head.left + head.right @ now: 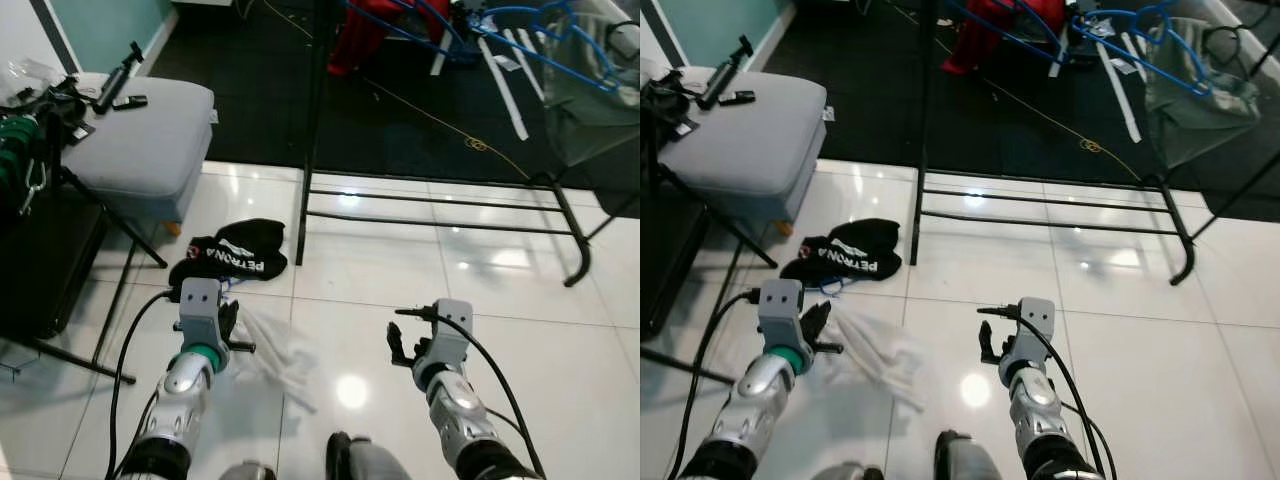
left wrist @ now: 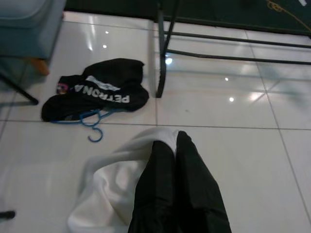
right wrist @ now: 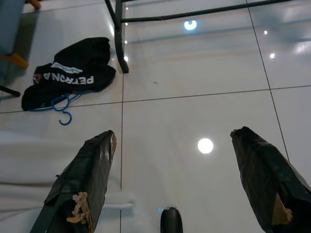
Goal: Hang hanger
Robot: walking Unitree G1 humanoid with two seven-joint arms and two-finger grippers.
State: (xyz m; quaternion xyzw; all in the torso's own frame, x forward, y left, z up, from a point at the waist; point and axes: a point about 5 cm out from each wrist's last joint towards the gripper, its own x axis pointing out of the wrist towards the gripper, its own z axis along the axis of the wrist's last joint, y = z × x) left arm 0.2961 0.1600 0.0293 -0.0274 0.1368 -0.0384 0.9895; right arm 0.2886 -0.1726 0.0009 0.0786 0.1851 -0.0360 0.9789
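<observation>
— One garment lies on the white tile floor (image 1: pixel 400 270) before you. What do you reach first, going from your left?

— Your left pincer (image 2: pixel 176 167) comes first: its fingers are pressed together on the white cloth (image 2: pixel 114 187), which hangs from them.

— And the hanger?

— You find the blue hanger (image 2: pixel 91 125) just beyond that cloth, lying flat on the floor. Its hook pokes out toward you, while the rest is tucked under the black garment (image 1: pixel 235 252) with white lettering.

— What stands past it?

— You have the black clothes rack (image 1: pixel 440 205) just beside the garment, its leg planted on the tiles right of it and its low rails running off to your right.

— And your right side?

— Your right pincer (image 3: pixel 175 170) hangs over bare tile with its fingers spread wide, gripping nothing, well apart from the hanger.
</observation>
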